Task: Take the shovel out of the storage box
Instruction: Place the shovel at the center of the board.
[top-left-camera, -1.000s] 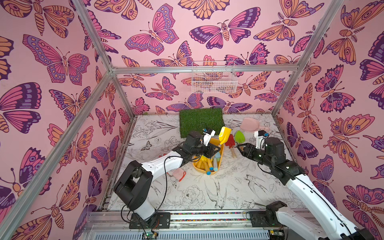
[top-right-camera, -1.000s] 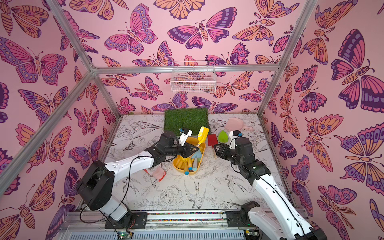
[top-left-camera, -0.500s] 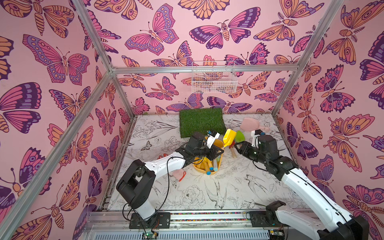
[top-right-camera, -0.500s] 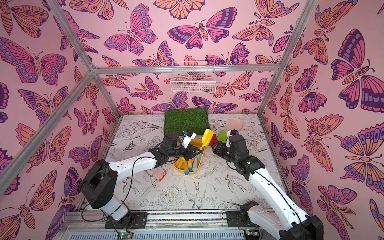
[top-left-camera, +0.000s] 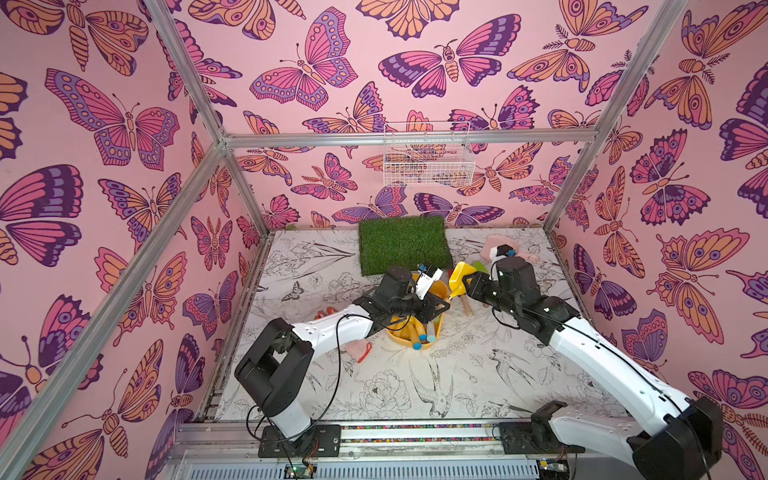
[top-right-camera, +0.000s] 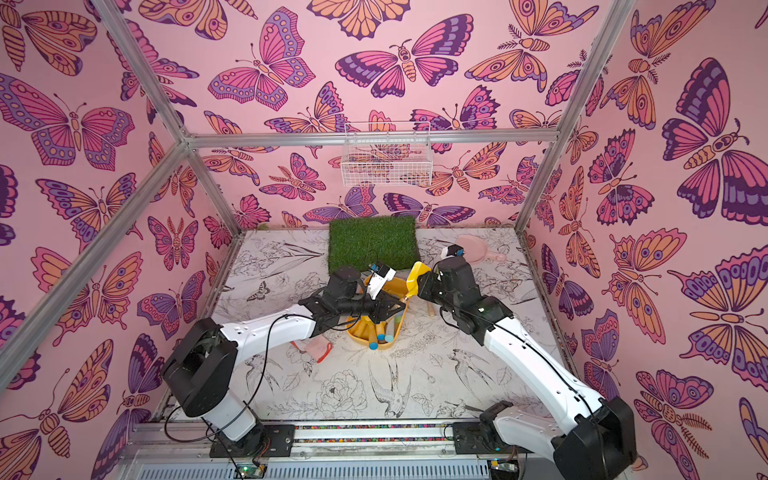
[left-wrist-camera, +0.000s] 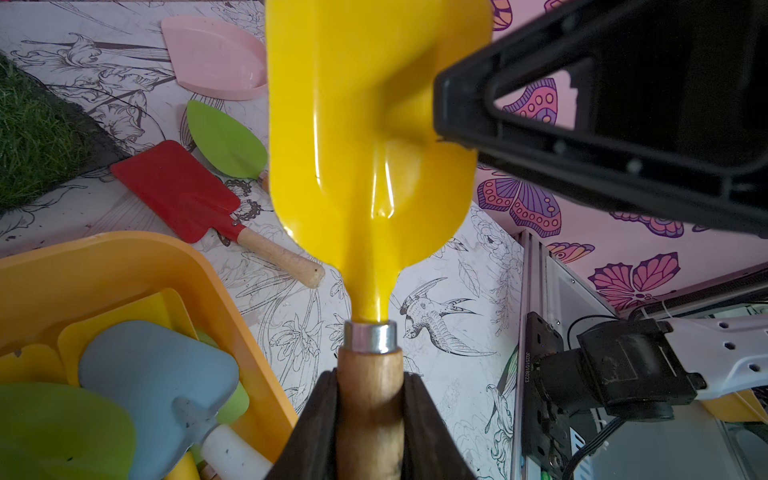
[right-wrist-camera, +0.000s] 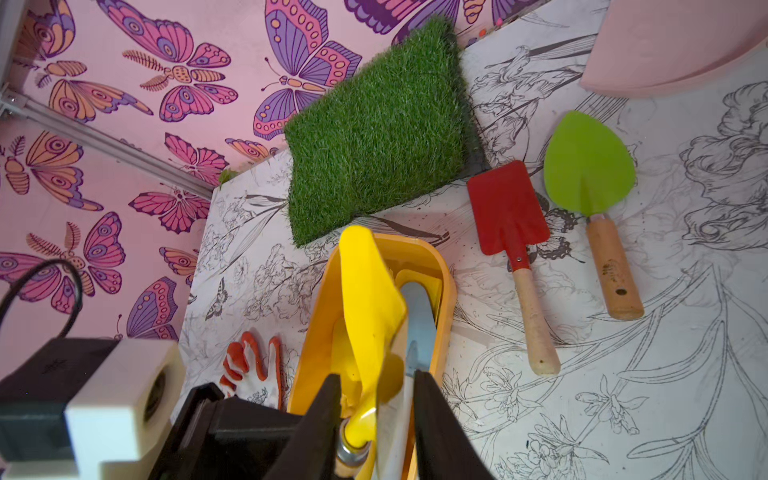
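Nearest the rail, the patterned worktop (top-left-camera: 374, 395) carries an orange-and-white glove (right-wrist-camera: 249, 370) lying just beside the storage box (right-wrist-camera: 446, 291). The box's yellow tray holds a blue-grey blade (left-wrist-camera: 158, 374) and a green blade (left-wrist-camera: 62, 428) among other tools.

Just past its far rim, the left pincer (left-wrist-camera: 369, 399) is clamped tight on the wooden handle of the yellow shovel (left-wrist-camera: 365, 124). That shovel stands blade-up, lifted clear of the box and over the worktop beside it. The right pincer (right-wrist-camera: 376, 399) straddles the foot of the blade with its jaws partly apart. One black finger touches the blade's edge in the left wrist view, but I cannot tell whether it has a grip.

I judge this a hand-over in mid-air, with the shovel already out of the box. The next move calls for the right jaws to seat firmly on the thin, glossy metal before the left lets go. A set-down would follow, probably beside the red shovel (right-wrist-camera: 507, 208) and the green shovel (right-wrist-camera: 588, 166) lying side by side farther on.

Beyond them sit a pink scoop (left-wrist-camera: 216, 58), a grass mat (top-left-camera: 405, 245) and, on the back wall, a white wire basket (top-left-camera: 428, 160).

As for writing, there is a dark stamp on the green shovel's handle and a white serial string on the right arm's joint, both too small to read.
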